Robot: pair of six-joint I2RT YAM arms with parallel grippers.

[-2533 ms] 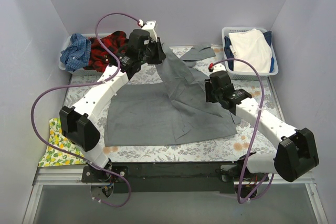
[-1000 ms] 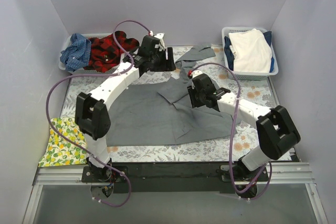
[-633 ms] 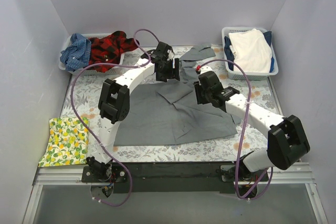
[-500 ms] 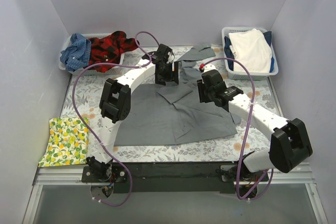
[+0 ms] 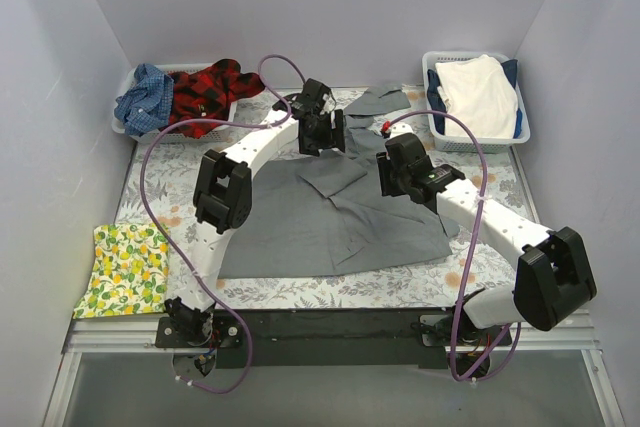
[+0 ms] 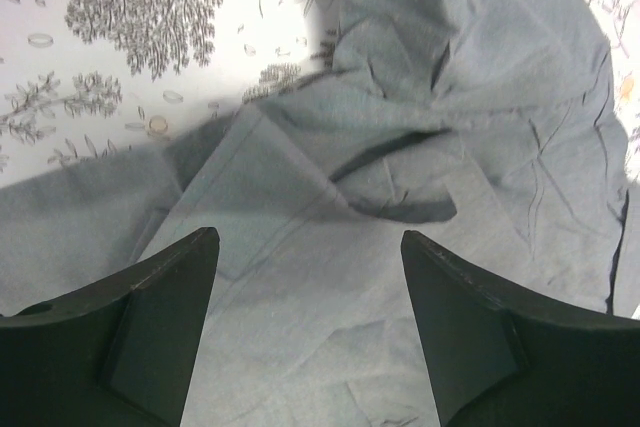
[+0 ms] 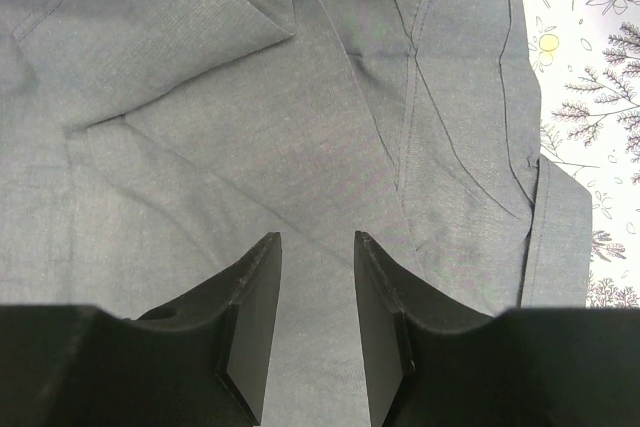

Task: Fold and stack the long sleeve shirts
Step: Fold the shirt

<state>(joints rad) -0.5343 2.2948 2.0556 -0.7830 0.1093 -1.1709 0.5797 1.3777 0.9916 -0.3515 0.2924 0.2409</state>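
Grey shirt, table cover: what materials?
Grey shirt: thin woven cloth, matte, likely cotton; it shows soft creases and stitched seams. Table cover: flat printed sheet with a fern pattern; cloth or vinyl, can't tell.

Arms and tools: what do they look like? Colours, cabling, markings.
The left arm and right arm have white link shells and black joint housings. A purple cable loops along each, base to wrist. A small red part sits by the right wrist. The left tool and right tool have matte black wedge-shaped fingers.
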